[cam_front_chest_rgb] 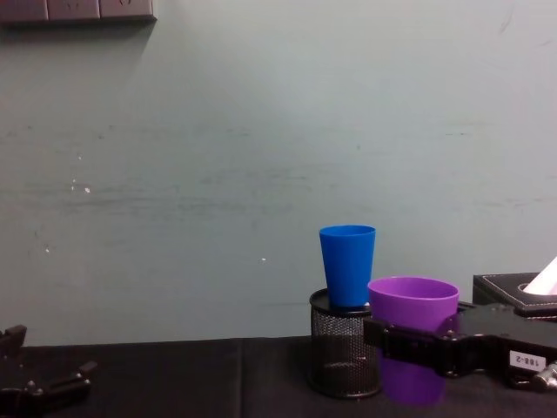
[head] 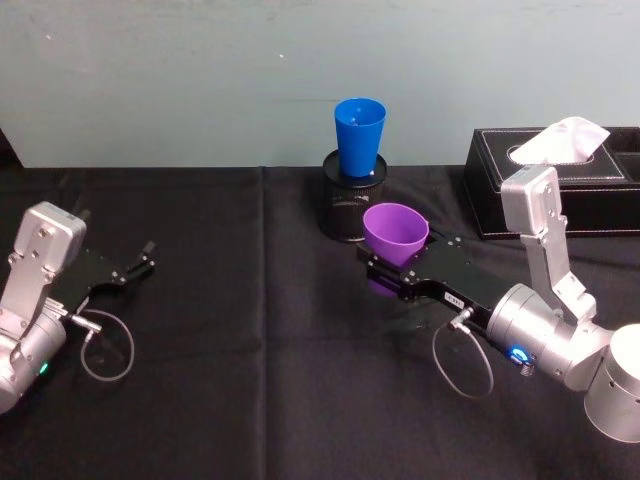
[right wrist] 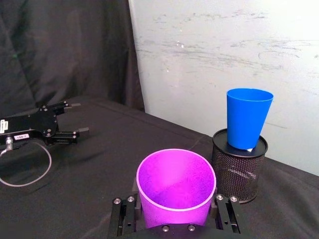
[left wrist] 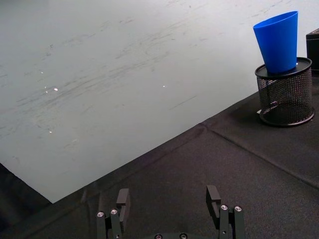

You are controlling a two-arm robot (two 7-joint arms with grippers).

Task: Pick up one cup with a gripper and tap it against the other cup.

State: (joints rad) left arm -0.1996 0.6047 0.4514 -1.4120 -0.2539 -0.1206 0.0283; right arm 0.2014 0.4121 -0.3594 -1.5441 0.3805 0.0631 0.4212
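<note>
Clamped upright between the flat black jaws of the right gripper (head: 402, 255), the smooth purple plastic tumbler (head: 394, 232) is held just in front of the black mesh pen holder (head: 352, 205) near the middle of the desk's (head: 250, 350) back edge. It is close to, but apart from, the bright blue plastic tumbler (head: 359, 135) standing on that holder. Over by the desk's left edge, the left gripper (head: 143, 260) lies idle, fingers apart.
</note>
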